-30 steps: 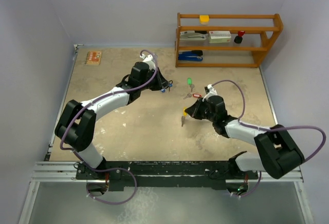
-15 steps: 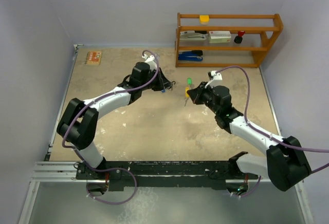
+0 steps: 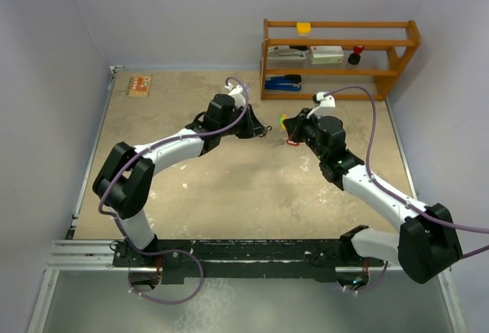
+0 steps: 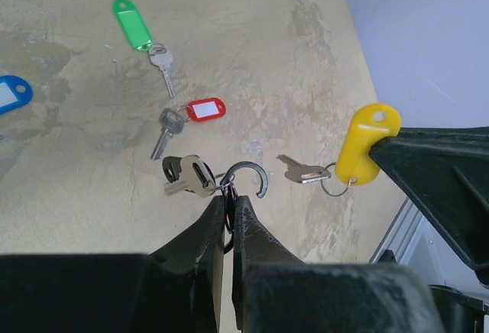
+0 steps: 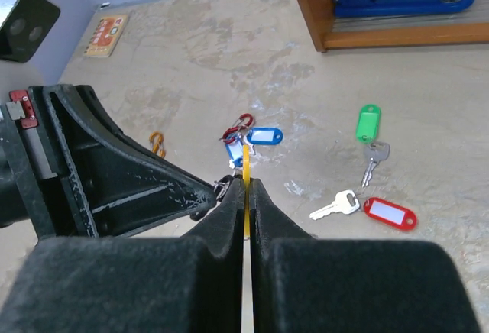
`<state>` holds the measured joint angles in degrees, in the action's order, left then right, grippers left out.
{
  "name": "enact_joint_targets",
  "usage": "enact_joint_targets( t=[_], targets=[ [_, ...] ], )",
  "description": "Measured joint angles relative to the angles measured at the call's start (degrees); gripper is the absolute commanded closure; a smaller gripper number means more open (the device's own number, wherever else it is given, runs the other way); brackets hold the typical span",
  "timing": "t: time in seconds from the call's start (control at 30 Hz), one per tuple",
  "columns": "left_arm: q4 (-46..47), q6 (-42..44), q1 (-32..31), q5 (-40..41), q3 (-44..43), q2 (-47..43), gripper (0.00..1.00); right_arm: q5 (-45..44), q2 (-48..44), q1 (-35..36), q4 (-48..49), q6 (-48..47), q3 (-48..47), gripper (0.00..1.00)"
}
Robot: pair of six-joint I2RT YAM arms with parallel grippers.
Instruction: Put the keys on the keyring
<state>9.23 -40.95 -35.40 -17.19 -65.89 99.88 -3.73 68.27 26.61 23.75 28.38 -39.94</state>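
Your left claw (image 4: pixel 231 209) is pinched shut on the keyring (image 4: pixel 252 169) and holds it up above the counter (image 4: pixel 267 43). The ring looks like a hook, and in the left wrist view its gap faces right. Some keys (image 4: pixel 186 177) hang on its left side. Your right claw (image 5: pixel 246 192) is squeezed tight on the yellow tag (image 4: pixel 367 143). In the right wrist view you see that tag only as a thin edge between the fingers. The little key (image 4: pixel 300 171) on that tag hangs in the air just beside the ring's gap. Its tip points toward the gap but does not touch it. Down on the counter lie a green-tag key (image 4: pixel 134 24), a red-tag key (image 4: pixel 205 109) and a blue tag (image 4: pixel 11 93), all apart from both claws.
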Motion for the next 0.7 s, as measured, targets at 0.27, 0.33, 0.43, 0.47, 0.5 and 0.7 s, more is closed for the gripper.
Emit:
enact_joint_targets(
  t=[0.27, 0.33, 0.43, 0.47, 0.5, 0.7],
  targets=[
    [-0.07, 0.00, -0.55, 0.04, -0.39, 0.00, 1.00, -2.84, 1.70, 0.00, -1.49, -0.31, -0.85, 1.00],
    [-0.07, 0.00, -0.68, 0.09, -0.39, 0.00, 1.00, -3.54, 2.03, 0.00, -1.62, -0.31, -0.85, 1.00],
    [-0.11, 0.00, -0.81, 0.28, -0.42, 0.00, 1.00, -4.74, 2.38, 0.00, -1.60, -0.31, -0.87, 1.00],
    [-0.13, 0.00, -0.83, 0.31, -0.44, 0.00, 1.00, -4.92, 2.51, 0.00, -1.60, -0.31, -0.87, 1.00],
    [-0.13, 0.00, -0.90, 0.37, -0.44, 0.00, 1.00, -5.22, 2.60, 0.00, -1.60, -0.31, -0.87, 1.00],
    [-0.31, -0.02, -1.31, 0.59, -0.55, 0.00, 1.00, -5.86, 2.78, 0.00, -1.60, -0.26, -1.03, 1.00]
  ],
)
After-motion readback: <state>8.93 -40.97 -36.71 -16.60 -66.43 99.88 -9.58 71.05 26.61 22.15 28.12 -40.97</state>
